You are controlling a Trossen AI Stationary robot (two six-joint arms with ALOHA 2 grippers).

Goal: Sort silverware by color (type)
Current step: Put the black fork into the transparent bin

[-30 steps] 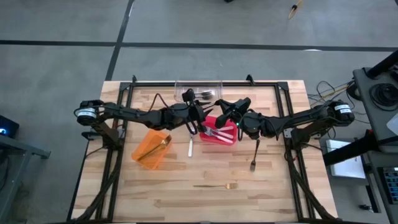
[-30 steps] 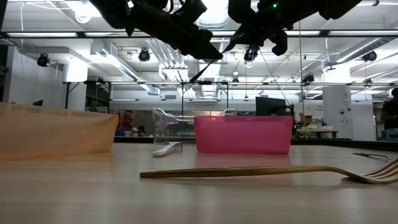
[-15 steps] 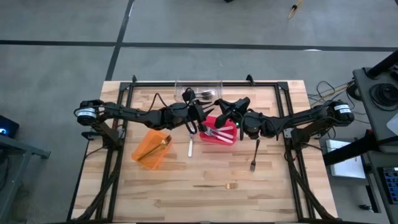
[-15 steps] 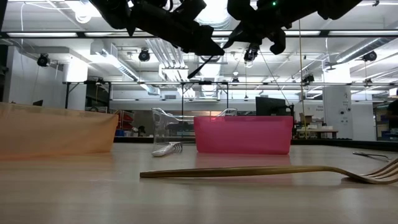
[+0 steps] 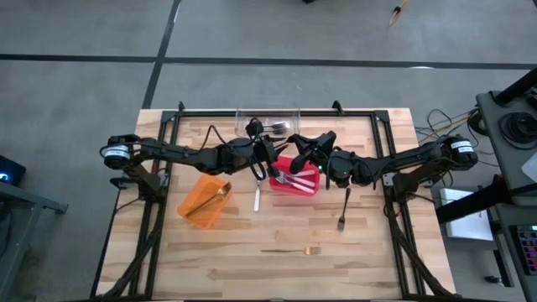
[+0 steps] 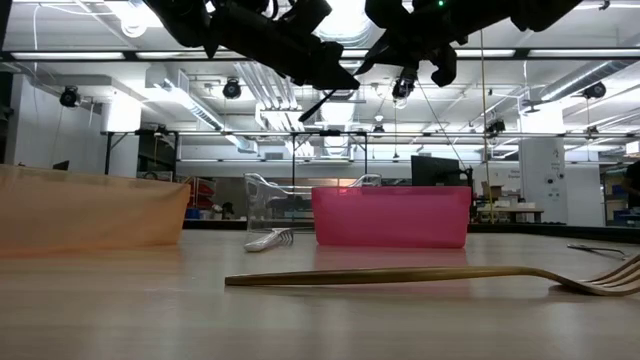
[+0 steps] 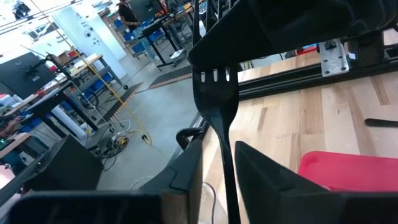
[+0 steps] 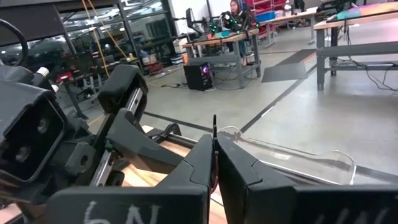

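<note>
The light wooden worktop (image 5: 369, 243) and what lies on it look the same as a second ago. The two dark arms have also kept their places, meeting nose to nose above the red plastic bin (image 5: 309, 188). The orange plastic bin (image 5: 197, 205), with one gold utensil (image 5: 221, 191) in it, and the clear plastic bin (image 5: 268, 114) at the far edge have not shifted.

What has changed is small and sits between the hands. The left hand (image 5: 270, 164) has drawn in around the handle of a black metal fork (image 7: 216, 99), which in the left wrist view runs straight through it with the tines pointing away. Whether it has actually clamped yet I cannot tell. The right hand (image 5: 297, 151) is clenched on the same fork, seen edge-on between its tips in the right wrist view. In the low view the fork (image 6: 318, 105) hangs in the air a touch higher than before, well above the bins.

This reads as a hand-over in progress, with the fork not yet sorted.

Loose on the worktop lie:
- a silver fork (image 5: 258, 199) beside the red bin
- a dark fork (image 5: 344, 211)
- a gold fork (image 5: 292, 250) near the front edge
</note>
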